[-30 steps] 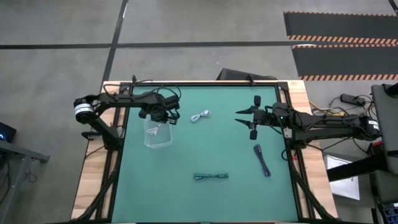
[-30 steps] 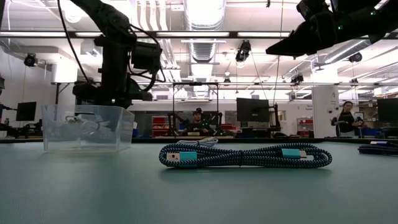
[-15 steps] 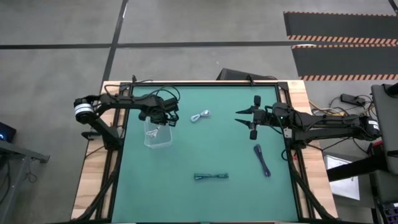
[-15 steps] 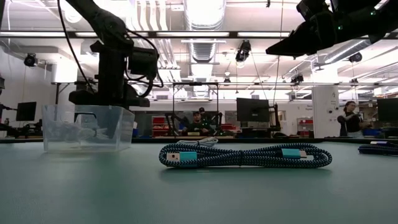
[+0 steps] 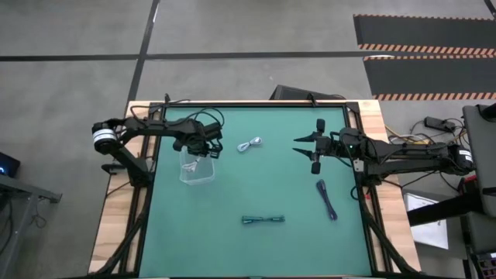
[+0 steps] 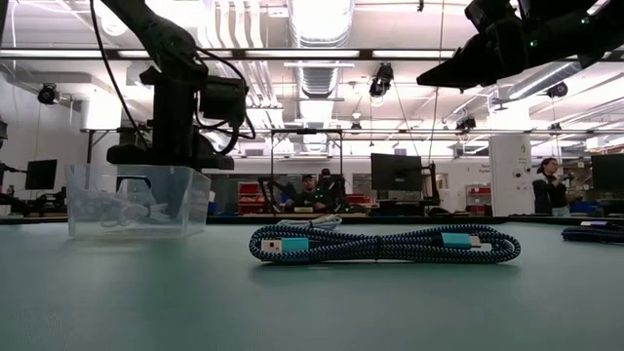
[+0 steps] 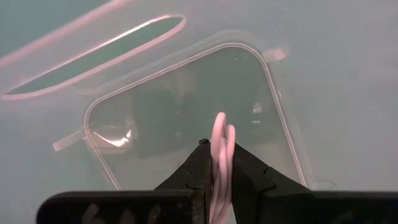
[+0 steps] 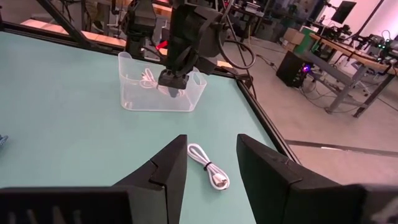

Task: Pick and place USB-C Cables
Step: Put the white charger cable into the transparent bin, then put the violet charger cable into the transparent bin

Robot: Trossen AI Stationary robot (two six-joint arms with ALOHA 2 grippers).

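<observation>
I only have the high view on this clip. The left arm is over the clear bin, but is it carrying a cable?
Observer: Yes. The left wrist view shows the left end effector shut on a white cable, at the clear bin.
Operator: Is the end effector down inside the bin?
Observer: In the right wrist view its tip sits below the rim, inside the bin.
Operator: And the right end effector?
Observer: The right end effector is open, raised off the table, with another white cable lying on the mat beyond it.
</observation>
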